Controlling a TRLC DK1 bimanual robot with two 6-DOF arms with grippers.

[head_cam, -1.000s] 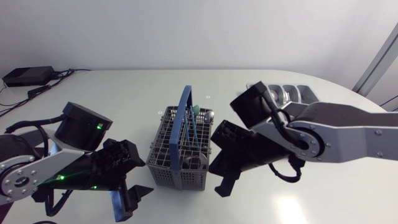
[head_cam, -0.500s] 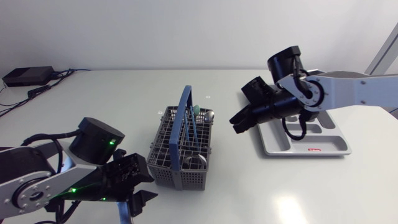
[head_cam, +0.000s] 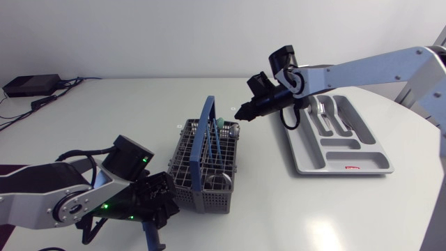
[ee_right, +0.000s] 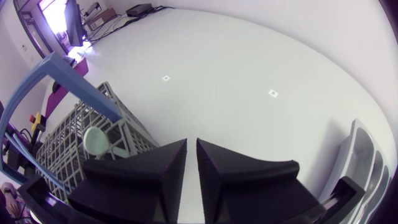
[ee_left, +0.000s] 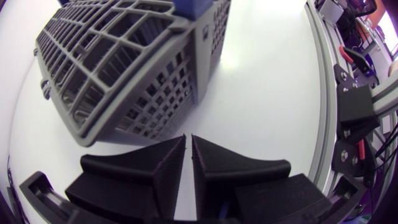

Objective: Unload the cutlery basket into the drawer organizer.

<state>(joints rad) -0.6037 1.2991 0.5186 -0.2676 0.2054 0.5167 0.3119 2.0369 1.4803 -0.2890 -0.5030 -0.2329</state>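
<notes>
Organizer (head_cam: 348, 159) holds some cutlery (head_cam: 325, 116); basket (head_cam: 182, 157) not yet empty, spoon (ee_right: 96, 138) inside. Left pincer (ee_left: 188, 138), right pincer (ee_right: 191, 144) both narrow, holding nothing.

The cutlery basket (head_cam: 206, 166) stands on the table (head_cam: 139, 104), with the drawer organizer (head_cam: 338, 136) well apart on its right. The left gripper (ee_left: 188, 140) is just beside the basket's near left corner, and the right gripper (head_cam: 244, 111) is behind its far right corner.

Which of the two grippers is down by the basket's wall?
The left gripper, low beside a wall of the cutlery basket; the right gripper hangs beyond its far end.
</notes>
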